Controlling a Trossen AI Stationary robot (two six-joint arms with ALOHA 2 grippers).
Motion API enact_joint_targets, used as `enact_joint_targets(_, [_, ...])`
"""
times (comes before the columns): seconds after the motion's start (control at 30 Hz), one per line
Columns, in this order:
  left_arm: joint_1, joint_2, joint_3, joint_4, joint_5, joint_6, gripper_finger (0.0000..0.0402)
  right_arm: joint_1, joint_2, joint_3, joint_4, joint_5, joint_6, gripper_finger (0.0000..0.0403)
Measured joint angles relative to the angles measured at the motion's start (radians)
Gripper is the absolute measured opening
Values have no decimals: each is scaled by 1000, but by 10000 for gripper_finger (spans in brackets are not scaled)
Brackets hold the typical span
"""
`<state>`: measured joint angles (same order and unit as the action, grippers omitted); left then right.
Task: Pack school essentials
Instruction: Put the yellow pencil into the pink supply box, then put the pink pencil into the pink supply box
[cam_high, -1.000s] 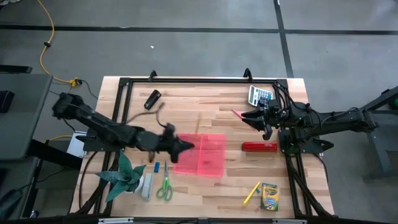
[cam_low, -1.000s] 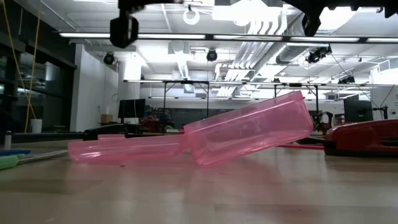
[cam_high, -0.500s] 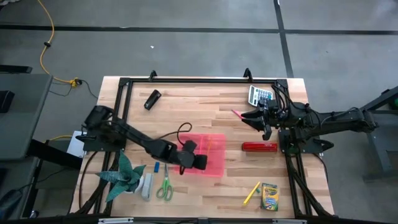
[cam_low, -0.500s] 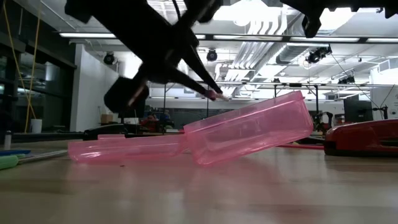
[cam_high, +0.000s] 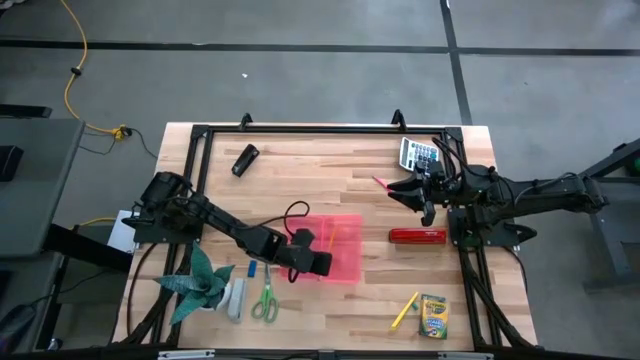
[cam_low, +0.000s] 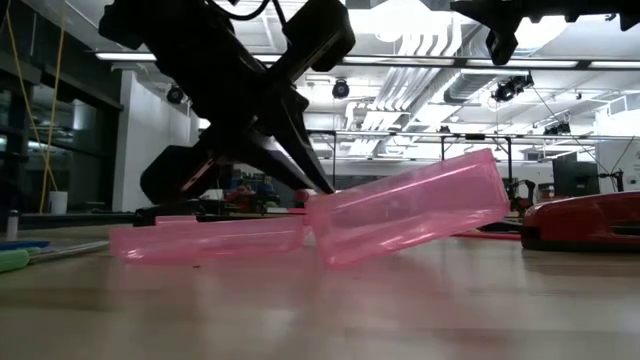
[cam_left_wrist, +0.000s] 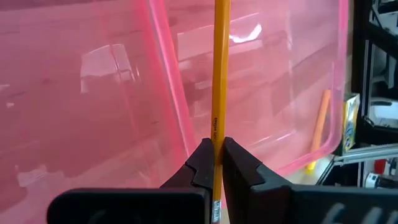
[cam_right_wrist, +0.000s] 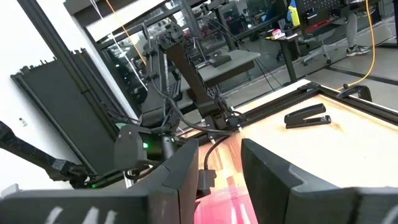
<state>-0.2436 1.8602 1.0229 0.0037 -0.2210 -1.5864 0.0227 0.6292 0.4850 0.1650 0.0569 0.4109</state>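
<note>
A clear pink box (cam_high: 340, 245) lies open near the table's middle. In the low view its flat half (cam_low: 205, 238) rests on the wood and its other half (cam_low: 410, 205) sits tilted. My left gripper (cam_high: 318, 264) (cam_left_wrist: 217, 155) is over the box, shut on an orange pencil (cam_left_wrist: 219, 74). My right gripper (cam_high: 424, 200) (cam_right_wrist: 217, 180) hangs open above the far right of the table. Near the front edge lie green-handled scissors (cam_high: 265, 300), a small blue piece (cam_high: 252, 268), a yellow marker (cam_high: 404, 310) and the crayon box (cam_high: 433, 318). My left gripper pinches the orange pencil between its two fingers (cam_left_wrist: 239, 168), near the pencil's rear end (cam_left_wrist: 217, 134). The pencil runs along the fingers and points forward over the pink box. The fingers slant down from the table's left (cam_low: 300, 165). The pencil's far tip is out of the wrist view.
A red stapler (cam_high: 417, 236) lies right of the box, a calculator (cam_high: 420, 152) at the far right, a black object (cam_high: 245, 158) at the far left. A green leafy plant (cam_high: 200, 285) sits at the near left corner. A pink stick (cam_high: 380, 183) lies by my right gripper.
My left gripper, shut on the pencil throughout, has swung from the box's left side toward the table's right and come down from high above until its fingers reach the box. The box's tilted half has shifted slightly. My right arm has kept still.
</note>
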Motion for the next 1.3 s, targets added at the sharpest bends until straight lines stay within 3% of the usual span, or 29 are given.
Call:
enact_joint_targets(0.33, [15, 0, 0, 66, -84, -116, 0, 0, 0, 0, -1, 0, 0, 114])
enact_joint_targets(0.63, [16, 0, 0, 66, -88, -152, 7, 0, 0, 0, -3, 1, 0, 114])
enact_joint_targets(1.17, [14, 0, 0, 68, -78, -161, 121, 0, 0, 0, -3, 2, -8, 114])
enact_joint_targets(1.3, [41, -42, -2, 62, -60, -40, 140, 0, 0, 0, -2, 2, -8, 114])
